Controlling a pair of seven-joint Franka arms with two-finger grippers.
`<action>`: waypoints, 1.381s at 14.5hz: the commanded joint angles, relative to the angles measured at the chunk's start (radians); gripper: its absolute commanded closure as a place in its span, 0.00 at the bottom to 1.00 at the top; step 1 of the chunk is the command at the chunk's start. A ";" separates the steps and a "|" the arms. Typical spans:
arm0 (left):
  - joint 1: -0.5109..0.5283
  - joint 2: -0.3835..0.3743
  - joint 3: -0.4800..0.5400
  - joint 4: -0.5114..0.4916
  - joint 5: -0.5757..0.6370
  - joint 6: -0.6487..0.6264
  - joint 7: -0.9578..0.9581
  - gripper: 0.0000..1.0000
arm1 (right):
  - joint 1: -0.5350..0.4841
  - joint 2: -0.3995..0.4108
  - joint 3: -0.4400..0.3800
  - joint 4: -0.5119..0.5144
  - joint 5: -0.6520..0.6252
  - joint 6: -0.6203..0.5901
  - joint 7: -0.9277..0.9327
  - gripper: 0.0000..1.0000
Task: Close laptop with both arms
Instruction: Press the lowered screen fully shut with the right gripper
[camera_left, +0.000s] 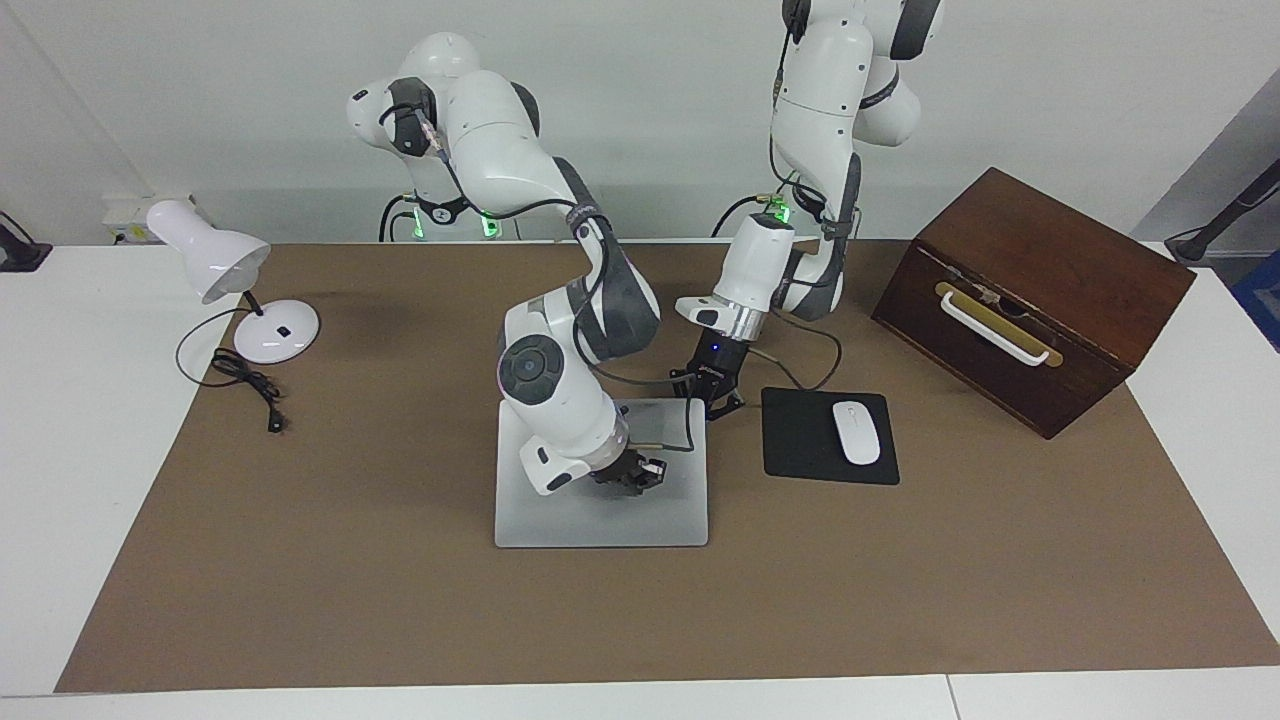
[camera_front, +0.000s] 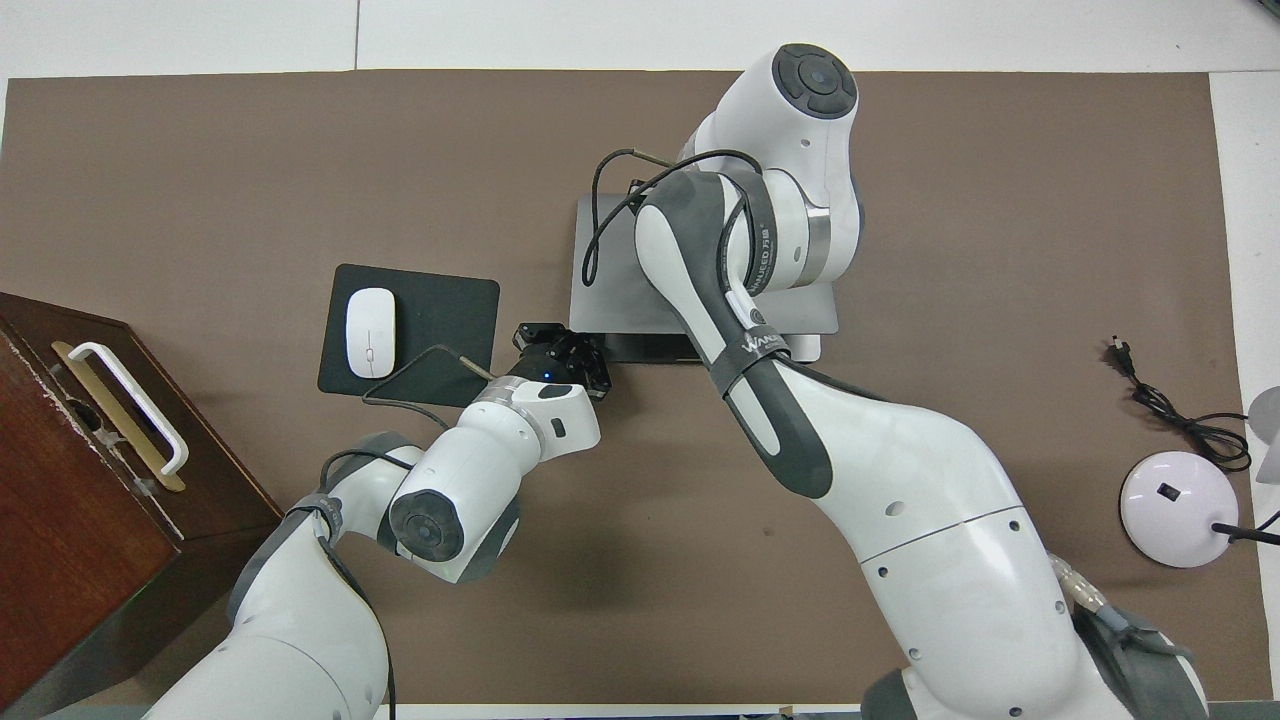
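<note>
The laptop (camera_left: 600, 490) is lying at the middle of the facing view, its silver lid nearly flat over its base, so the closing looks almost done. In the overhead view a thin dark strip of the base is showing along the laptop's lower edge, under the lid.

The right hand (camera_left: 628, 470) is sitting over the lid's centre, seemingly on it, probably pressing it through the last of its travel; whether it is clenched or released I cannot tell. In the overhead view the right arm's wrist is covering it.

The left hand (camera_left: 712, 392) is pointing down at the laptop's upper right corner in the facing view, beside the front edge, likely steadying the base so it is not sliding under the push. Its grip state I cannot tell either.

Just right of the laptop, a white mouse (camera_left: 856, 432) is resting on a black mouse pad (camera_left: 800, 440). A wooden box (camera_left: 1040, 290) is standing at upper right, and a white desk lamp (camera_left: 225, 275) at upper left, all on the brown tabletop (camera_left: 900, 580).
</note>
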 joint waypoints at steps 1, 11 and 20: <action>-0.004 0.064 0.013 0.019 0.020 0.004 0.010 1.00 | 0.003 0.017 0.002 -0.013 0.036 0.027 0.010 1.00; -0.004 0.064 0.013 0.019 0.020 0.004 0.011 1.00 | -0.020 -0.020 -0.001 -0.010 0.017 -0.019 0.004 1.00; 0.001 0.062 0.012 0.011 0.020 0.004 -0.005 1.00 | -0.128 -0.307 -0.001 -0.002 -0.318 -0.307 -0.166 1.00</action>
